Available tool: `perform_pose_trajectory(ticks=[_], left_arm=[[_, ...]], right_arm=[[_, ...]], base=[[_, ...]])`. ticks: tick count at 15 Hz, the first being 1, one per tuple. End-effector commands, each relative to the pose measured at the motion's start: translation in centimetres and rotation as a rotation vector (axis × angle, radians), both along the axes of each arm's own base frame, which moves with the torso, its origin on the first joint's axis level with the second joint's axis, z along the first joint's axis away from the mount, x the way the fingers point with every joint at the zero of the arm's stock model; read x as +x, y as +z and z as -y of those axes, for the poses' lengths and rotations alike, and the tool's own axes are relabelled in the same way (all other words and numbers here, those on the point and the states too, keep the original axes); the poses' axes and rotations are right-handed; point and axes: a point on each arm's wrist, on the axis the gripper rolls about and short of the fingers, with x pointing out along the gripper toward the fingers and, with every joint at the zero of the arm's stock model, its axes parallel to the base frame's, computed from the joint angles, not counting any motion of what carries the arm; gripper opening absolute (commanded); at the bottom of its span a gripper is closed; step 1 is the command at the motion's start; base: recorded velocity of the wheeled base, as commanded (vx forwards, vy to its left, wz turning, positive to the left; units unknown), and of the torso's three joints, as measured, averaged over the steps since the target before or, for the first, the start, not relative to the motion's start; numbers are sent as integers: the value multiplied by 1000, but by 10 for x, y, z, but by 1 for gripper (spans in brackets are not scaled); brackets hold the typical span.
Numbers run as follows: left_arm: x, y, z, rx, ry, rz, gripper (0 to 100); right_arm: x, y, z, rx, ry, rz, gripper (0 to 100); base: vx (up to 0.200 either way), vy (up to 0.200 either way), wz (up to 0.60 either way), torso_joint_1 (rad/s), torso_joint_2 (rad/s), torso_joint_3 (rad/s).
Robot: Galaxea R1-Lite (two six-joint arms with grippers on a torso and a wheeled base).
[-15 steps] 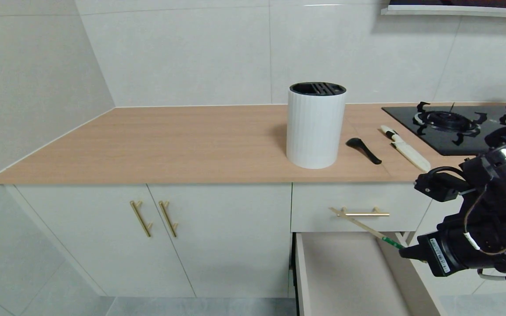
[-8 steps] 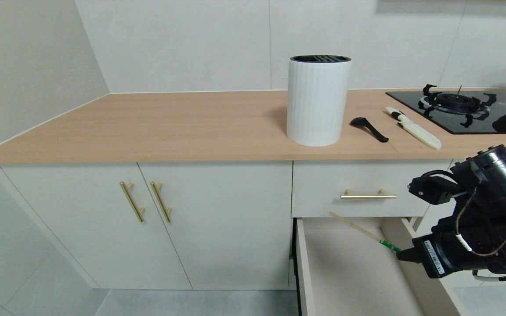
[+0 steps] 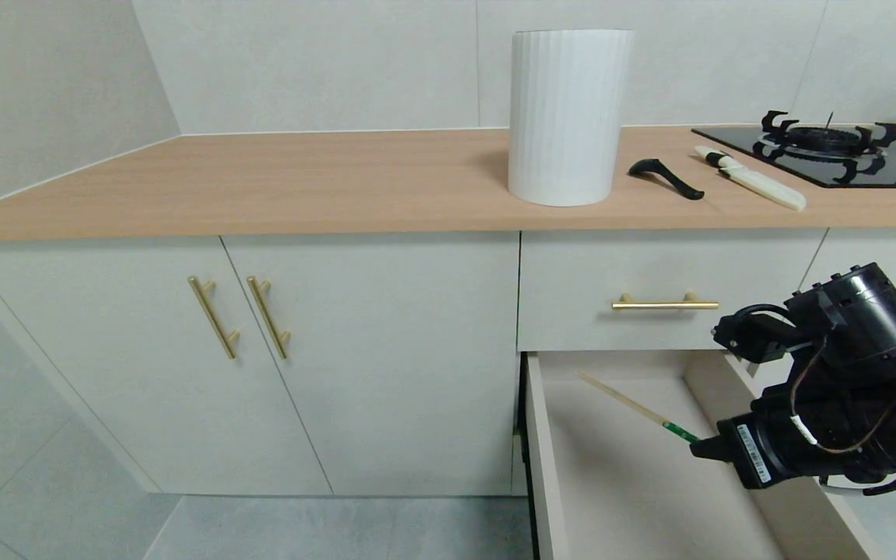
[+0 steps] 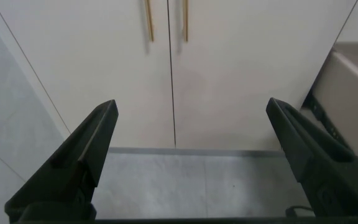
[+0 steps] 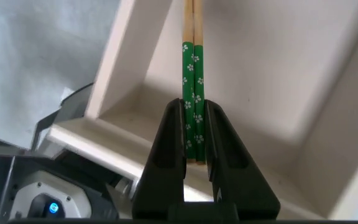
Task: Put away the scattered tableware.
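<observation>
The chopsticks (image 3: 635, 406) are a pair of pale bamboo sticks with green flower-printed tops. The right end effector (image 3: 698, 449) pinches them side by side at those tops. They slant out over the open drawer (image 3: 539, 435) toward its far left corner, apart from both side walls. The left end effector (image 4: 191, 118) is spread wide before the cupboard doors (image 4: 166, 74). On the counter (image 3: 300, 179), a black spoon (image 3: 666, 177) and a knife (image 3: 755, 187) lie right of a white holder (image 3: 568, 117).

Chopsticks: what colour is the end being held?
Green with little white flowers on the chopsticks, clearest in the right wrist view.
</observation>
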Motion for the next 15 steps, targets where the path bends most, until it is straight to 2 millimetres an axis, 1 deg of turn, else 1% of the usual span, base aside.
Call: perform_pose_trajectory(ticks=[1,3,8,9,11,13,15], left_arm=[[0,0,0,0,1,-1,100],[0,0,0,0,1,-1,100],[0,0,0,0,1,-1,100],[0,0,0,0,1,-1,100],[0,0,0,0,1,-1,100],[0,0,0,0,1,-1,100],[0,0,0,0,1,-1,100]], right_arm=[[2,-5,-1,-8,1,-16,0],[3,-6,-1,-10,1,-20,0],[4,-8,-2,-12,0,-26,0],[8,-10,-4,-7,-3,-21,0],[21,-24,-10,-18,-6,-40,0],[38,-45,-21,-38,-18,-65,0],[58,-70,-31,-44,-120,-63,0]], base=[[0,0,0,-56,403,281],[0,0,0,-27,178,149],[0,0,0,-6,24,18],[0,0,0,0,0,0],[0,0,0,0,0,0],[0,0,0,0,0,0],[0,0,0,0,0,0]])
